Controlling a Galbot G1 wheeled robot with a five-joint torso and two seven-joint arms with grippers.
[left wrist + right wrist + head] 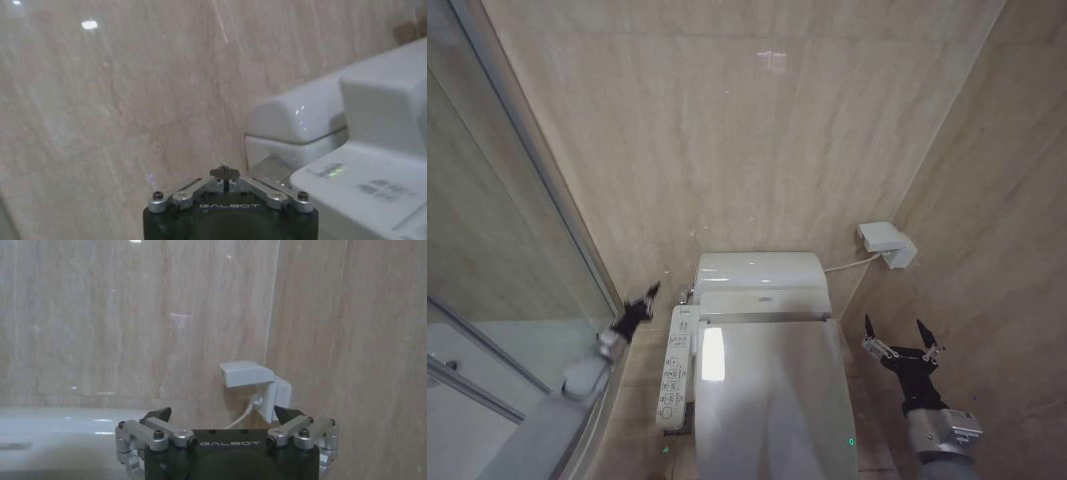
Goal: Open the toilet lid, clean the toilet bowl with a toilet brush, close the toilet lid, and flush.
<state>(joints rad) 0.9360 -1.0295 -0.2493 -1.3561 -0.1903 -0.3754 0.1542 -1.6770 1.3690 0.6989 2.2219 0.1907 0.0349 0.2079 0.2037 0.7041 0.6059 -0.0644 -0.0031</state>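
the lid point(767, 400) lay shut, long axis running toward the robot; the right gripper point(903, 338), fingers spread, hung just beside its edge, nearer than the left gripper point(647, 297), fingers pressed together.

toilet lid point(767, 400): glossy white plastic, smooth | wall point(727, 130) ahead of both grippers: polished beige stone-look tile | right gripper point(903, 340): matt black body, bare metal links
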